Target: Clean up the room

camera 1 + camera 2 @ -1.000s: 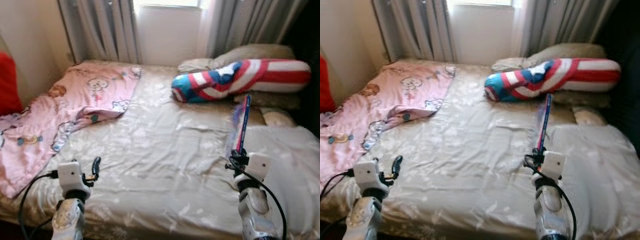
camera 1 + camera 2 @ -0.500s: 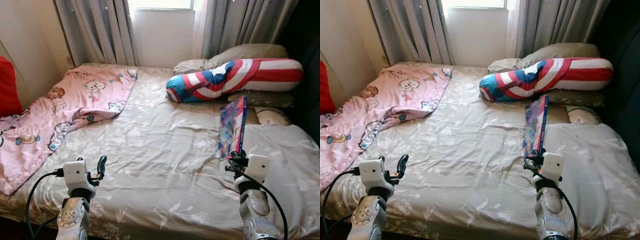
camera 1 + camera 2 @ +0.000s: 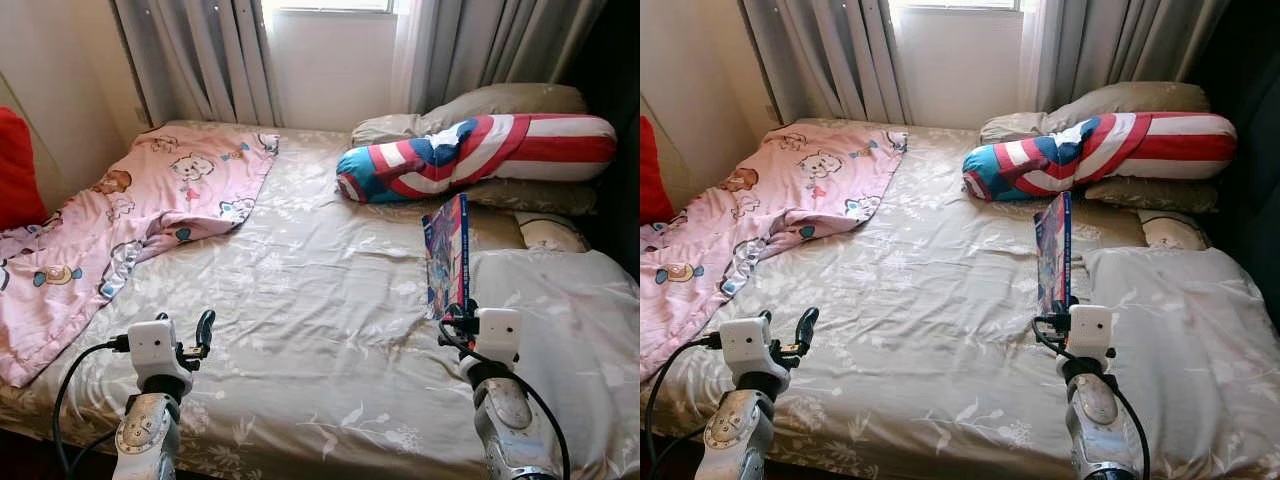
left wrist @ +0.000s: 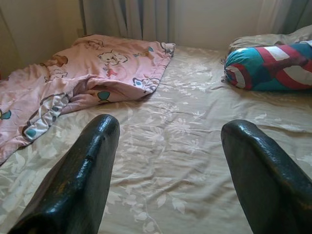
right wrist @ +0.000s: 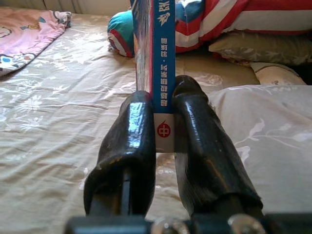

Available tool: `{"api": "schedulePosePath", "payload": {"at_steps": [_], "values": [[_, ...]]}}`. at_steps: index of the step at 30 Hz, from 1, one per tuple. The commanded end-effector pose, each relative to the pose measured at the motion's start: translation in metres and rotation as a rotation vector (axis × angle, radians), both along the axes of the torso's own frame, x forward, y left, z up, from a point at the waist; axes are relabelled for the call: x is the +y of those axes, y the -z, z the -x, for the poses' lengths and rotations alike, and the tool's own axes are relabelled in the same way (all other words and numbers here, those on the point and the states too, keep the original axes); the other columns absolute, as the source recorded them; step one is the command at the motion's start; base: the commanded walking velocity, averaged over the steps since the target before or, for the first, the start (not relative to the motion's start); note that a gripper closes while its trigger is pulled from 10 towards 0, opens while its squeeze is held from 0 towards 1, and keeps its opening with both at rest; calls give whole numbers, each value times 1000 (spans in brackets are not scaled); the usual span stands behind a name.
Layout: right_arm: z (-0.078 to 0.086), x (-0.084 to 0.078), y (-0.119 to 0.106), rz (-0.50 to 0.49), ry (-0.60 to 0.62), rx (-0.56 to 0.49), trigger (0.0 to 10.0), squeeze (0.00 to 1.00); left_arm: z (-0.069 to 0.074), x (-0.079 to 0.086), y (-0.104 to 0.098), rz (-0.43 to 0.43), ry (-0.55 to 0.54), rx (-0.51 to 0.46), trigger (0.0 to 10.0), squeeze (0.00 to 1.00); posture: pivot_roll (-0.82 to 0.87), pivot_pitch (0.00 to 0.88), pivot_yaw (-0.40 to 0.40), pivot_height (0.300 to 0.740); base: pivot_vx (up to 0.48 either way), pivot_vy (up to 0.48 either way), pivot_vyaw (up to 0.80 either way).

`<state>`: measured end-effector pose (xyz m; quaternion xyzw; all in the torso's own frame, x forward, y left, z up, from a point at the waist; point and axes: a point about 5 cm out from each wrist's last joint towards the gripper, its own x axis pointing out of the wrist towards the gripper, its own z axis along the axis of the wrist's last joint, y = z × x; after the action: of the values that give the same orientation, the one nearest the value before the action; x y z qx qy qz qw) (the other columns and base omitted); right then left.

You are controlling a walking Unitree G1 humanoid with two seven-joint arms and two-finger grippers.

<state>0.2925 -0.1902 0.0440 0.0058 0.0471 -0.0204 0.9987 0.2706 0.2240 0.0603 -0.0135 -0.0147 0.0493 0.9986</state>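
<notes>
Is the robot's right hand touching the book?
Touching. The right wrist view shows the right gripper with both black fingers pressed against the sides of the thin blue book, clamping its spine upright above the bed.

Two silver arms end in boxy white wrist housings, each carrying a pair of long black fingers. The left arm [image 3: 143, 440] bears a round, dial-like disc on its silver casing, and a black cable [image 3: 62, 400] loops from its white housing down past the forearm. The right arm [image 3: 512, 435] has a smooth, rounded silver shell, with a black cable [image 3: 545, 410] curving along its outer side and more thin black wires bunched at the wrist. Close up, the left gripper [image 4: 165, 170] shows glossy black fingers scuffed with fine scratches. The right gripper [image 5: 163, 117] has shiny, rounded fingers and silver screws at their base.
</notes>
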Motion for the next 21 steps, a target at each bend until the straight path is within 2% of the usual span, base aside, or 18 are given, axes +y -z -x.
{"api": "schedulePosePath", "payload": {"at_steps": [1,9,12,21], "values": [[-6,2,-14,6,0,-74,10000,0,-1,4,-6,-8,-7,-19,10000,0,11,0,-7,730,0,0,0],[-5,4,-6,24,-1,-16,10000,0,1,9,-7,-13,-18,-22,10000,0,14,0,-3,725,0,0,0],[-5,5,-7,16,-10,-36,10000,0,0,9,-8,-14,-20,-24,10000,0,13,0,-2,705,0,0,0],[-5,4,-8,12,-12,-33,10000,0,0,7,-8,-11,-15,-22,10000,0,13,0,-4,705,0,0,0]]}}
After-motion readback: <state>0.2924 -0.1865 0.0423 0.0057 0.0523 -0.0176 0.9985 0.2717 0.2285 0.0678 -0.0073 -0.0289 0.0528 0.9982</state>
